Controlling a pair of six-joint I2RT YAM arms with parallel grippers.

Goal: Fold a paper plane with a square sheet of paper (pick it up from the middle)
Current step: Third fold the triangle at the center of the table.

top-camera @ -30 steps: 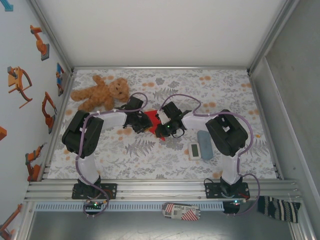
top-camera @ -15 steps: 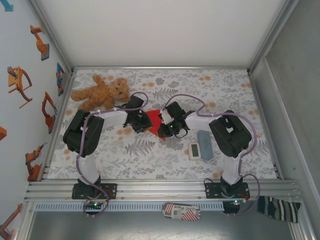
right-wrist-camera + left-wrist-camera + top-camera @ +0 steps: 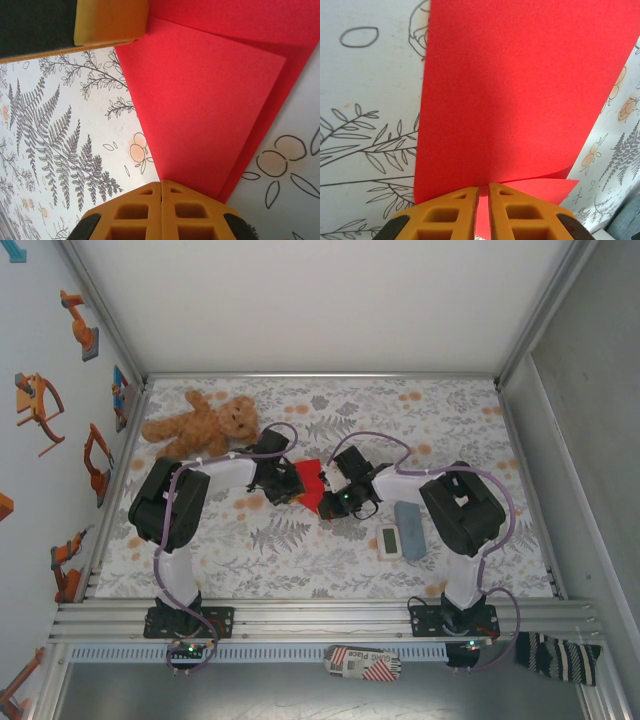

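Paper (image 3: 309, 483), bright red, sits near the middle of the table (image 3: 300, 560), between the two grippers. It is folded over on itself, so two layers show.

In the left wrist view the upper layer bends in a soft curve over the lower one, whose pointed corner pokes out to the right. The left gripper (image 3: 483, 192) has its orange fingers almost together, with a thin slit between them. Red shows in that slit, but it does not yet pinch the near edge of the paper.

The right gripper (image 3: 161, 192) has its fingers pressed flush, with no gap. The narrow end of the folded layers runs straight into its tips, but it only presses on the paper there. At the top left of the right wrist view, an orange finger (image 3: 111, 22) of the left gripper meets the paper's far edge.

From above, the left gripper reaches the paper from the left and the right gripper from the right, slightly nearer the bases. A teddy bear (image 3: 205, 423) lies at the far left of the table, well apart. A white timer (image 3: 389, 541) and a grey-blue block (image 3: 408, 516) lie just beside each other by the right arm.
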